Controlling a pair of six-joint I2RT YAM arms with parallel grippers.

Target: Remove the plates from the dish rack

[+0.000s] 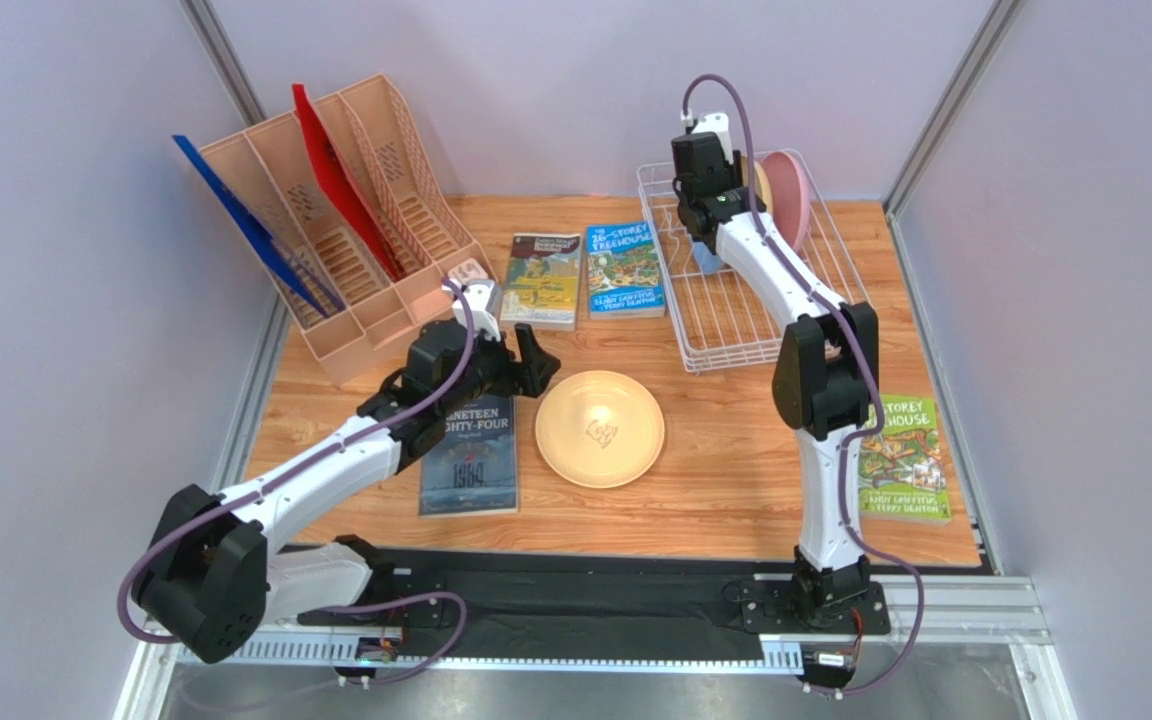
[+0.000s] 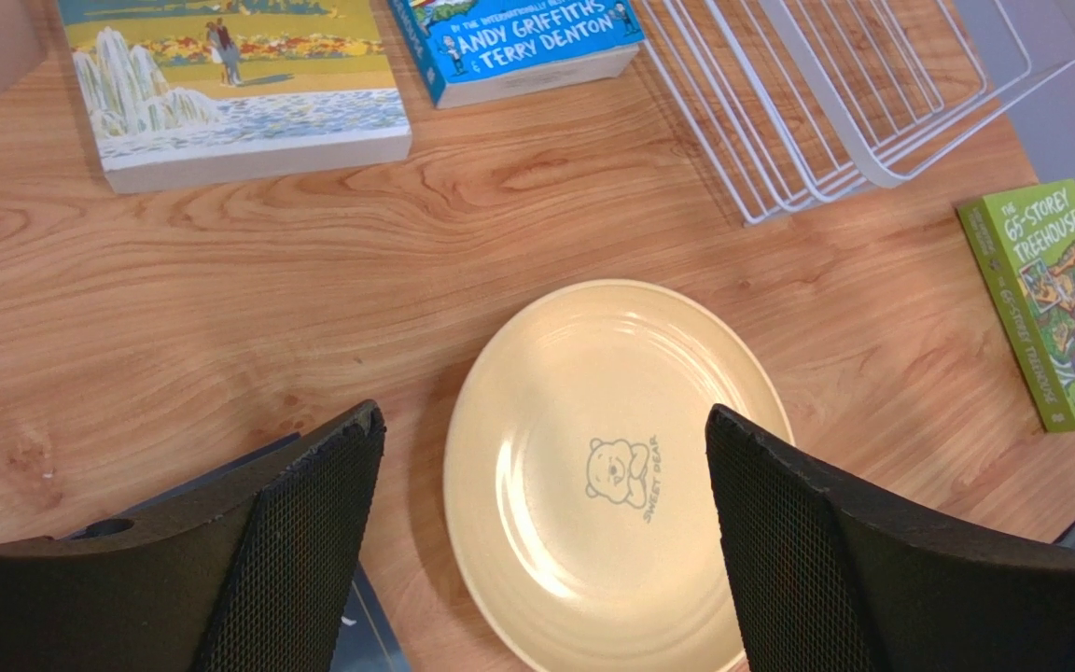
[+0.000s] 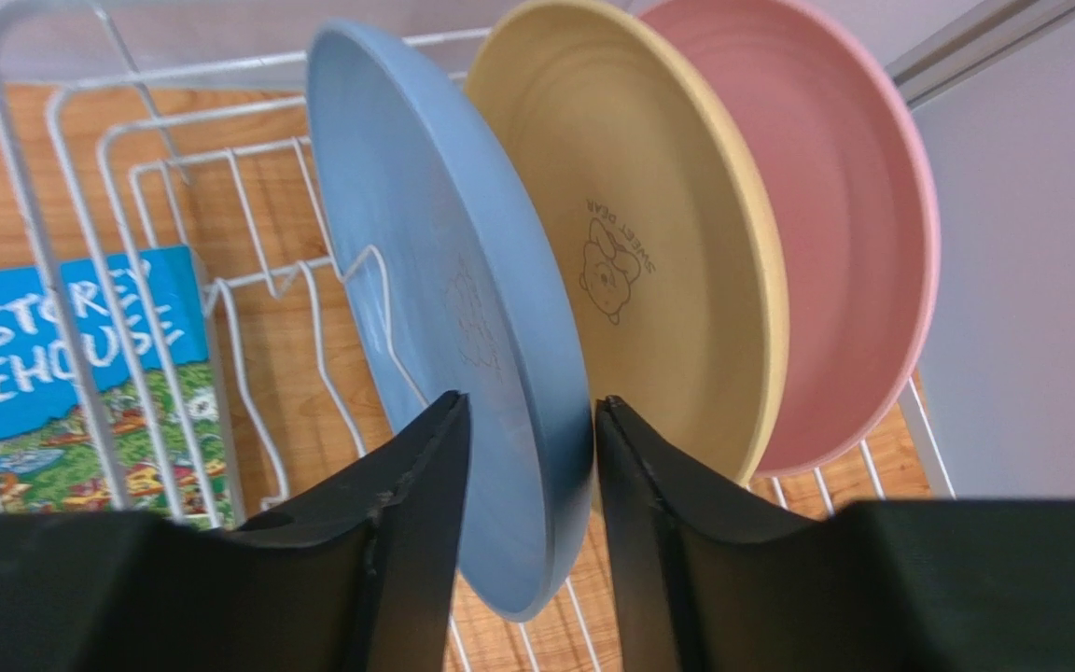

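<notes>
A pale yellow plate (image 1: pixel 599 429) (image 2: pixel 613 476) lies flat on the table, bear mark up. My left gripper (image 1: pixel 530 360) (image 2: pixel 543 420) hovers above its left side, open and empty. In the white wire dish rack (image 1: pixel 755 323) (image 2: pixel 838 126) three plates stand on edge: light blue (image 3: pixel 431 238), pale yellow (image 3: pixel 641 252) and pink (image 3: pixel 838 238) (image 1: pixel 793 195). My right gripper (image 1: pixel 728 204) (image 3: pixel 529 420) reaches into the rack. Its fingers (image 3: pixel 417 476) sit one on each face of the light blue plate's lower rim, closing on it.
A peach file organiser (image 1: pixel 342 225) holding blue and red folders stands at the back left. Books lie on the table: two (image 1: pixel 542 278) (image 1: pixel 624 270) left of the rack, a dark one (image 1: pixel 470 450) under my left arm, a green one (image 1: pixel 901 458) at the right.
</notes>
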